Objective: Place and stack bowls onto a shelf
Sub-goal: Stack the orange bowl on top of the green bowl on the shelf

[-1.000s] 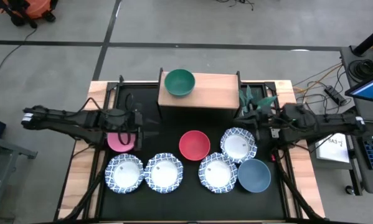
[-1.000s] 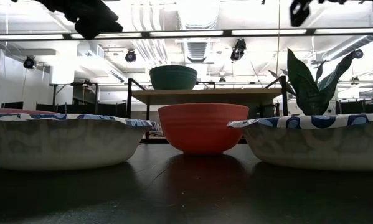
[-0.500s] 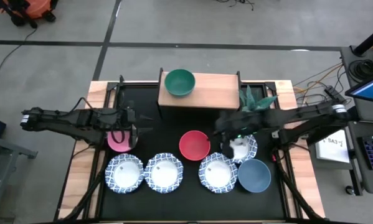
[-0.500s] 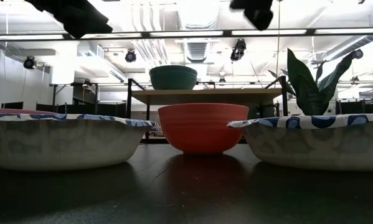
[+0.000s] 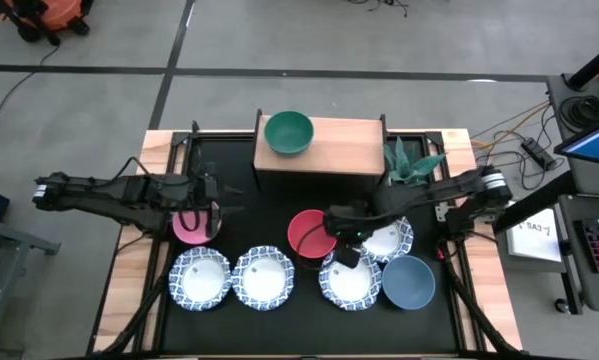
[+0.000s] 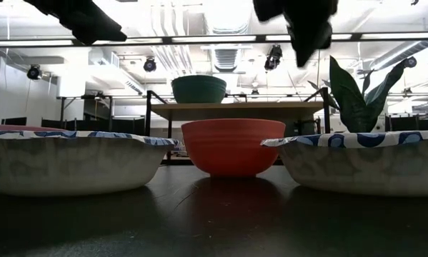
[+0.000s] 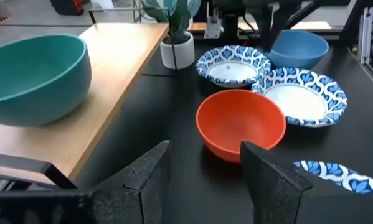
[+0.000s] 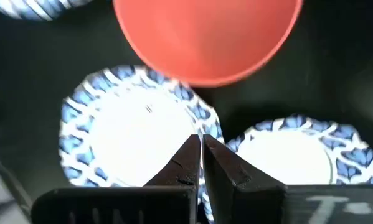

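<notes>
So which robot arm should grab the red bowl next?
Probably the right. Its gripper hangs beside the red bowl, jaws shut, so they must open first. The left gripper, jaws open, sits farther off above the pink bowl.

Bright ceiling strip lights [image 6: 221, 37] flood the low view, silhouetting both arms up top. Soft glare sheens the black bench [image 6: 214, 221]. The nearest patterned bowl [image 6: 71, 160] looms slightly blurred.

One bowl [image 5: 288, 133] on shelf [image 5: 344, 148]
</notes>
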Available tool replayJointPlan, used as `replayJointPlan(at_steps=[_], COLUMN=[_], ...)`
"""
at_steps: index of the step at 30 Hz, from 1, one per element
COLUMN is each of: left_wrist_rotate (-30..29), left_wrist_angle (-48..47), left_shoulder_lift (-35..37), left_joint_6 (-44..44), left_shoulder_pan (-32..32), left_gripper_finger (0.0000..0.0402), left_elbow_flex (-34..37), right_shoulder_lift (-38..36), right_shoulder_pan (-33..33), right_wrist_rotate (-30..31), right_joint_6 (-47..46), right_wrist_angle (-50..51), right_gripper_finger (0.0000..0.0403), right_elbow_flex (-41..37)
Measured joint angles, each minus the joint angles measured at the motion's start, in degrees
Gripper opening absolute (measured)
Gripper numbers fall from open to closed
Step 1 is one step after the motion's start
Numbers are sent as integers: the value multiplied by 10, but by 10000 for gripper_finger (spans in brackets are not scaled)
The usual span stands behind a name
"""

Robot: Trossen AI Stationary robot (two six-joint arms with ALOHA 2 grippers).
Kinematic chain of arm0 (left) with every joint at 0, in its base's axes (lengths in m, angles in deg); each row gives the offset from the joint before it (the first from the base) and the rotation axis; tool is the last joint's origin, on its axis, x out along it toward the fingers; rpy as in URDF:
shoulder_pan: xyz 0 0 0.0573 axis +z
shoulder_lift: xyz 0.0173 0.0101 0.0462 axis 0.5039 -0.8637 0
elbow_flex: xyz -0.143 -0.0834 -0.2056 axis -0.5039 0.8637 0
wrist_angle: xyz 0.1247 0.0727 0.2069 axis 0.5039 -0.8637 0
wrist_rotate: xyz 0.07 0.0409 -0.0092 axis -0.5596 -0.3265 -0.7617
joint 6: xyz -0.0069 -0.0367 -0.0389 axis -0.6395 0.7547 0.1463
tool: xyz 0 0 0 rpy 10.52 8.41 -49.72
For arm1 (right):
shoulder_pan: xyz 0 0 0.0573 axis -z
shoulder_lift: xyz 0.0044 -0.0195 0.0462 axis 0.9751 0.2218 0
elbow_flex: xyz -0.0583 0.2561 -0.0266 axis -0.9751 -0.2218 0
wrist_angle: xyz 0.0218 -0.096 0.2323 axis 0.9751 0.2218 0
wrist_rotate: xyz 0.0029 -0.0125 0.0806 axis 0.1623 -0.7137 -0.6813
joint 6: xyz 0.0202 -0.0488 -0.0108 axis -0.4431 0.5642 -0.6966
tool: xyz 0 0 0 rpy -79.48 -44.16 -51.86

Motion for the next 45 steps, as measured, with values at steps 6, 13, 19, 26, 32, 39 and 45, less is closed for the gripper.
replayJointPlan(at_steps=[6, 13, 19, 26, 32, 39, 45], left_wrist_rotate=[0, 0, 0, 1, 1, 1, 1], left_wrist_angle=[-11, -19, -22, -22, -22, -26, -30], left_shoulder_lift=[0, 0, 0, 0, 0, 0, 1], left_joint_6=[0, 0, 0, 0, 0, -5, -5], left_shoulder_pan=[0, 0, 0, 0, 0, 0, 0], left_gripper_finger=[176, 176, 176, 176, 176, 176, 176], left_elbow_flex=[0, 0, 0, 0, 0, 0, 0], right_shoulder_lift=[34, 54, 58, 58, 58, 77, 118], right_shoulder_pan=[-14, -18, -18, -18, -18, -18, -18], right_wrist_rotate=[-13, -9, -8, 14, 20, 24, 24], right_joint_6=[90, 151, 171, 199, 241, 252, 250], right_wrist_angle=[-3, -41, -87, -159, -230, -299, -290], right_gripper_finger=[9, 9, 43, 143, 178, 172, 162], right_elbow_flex=[2, 2, 2, 1, 1, -5, 6])
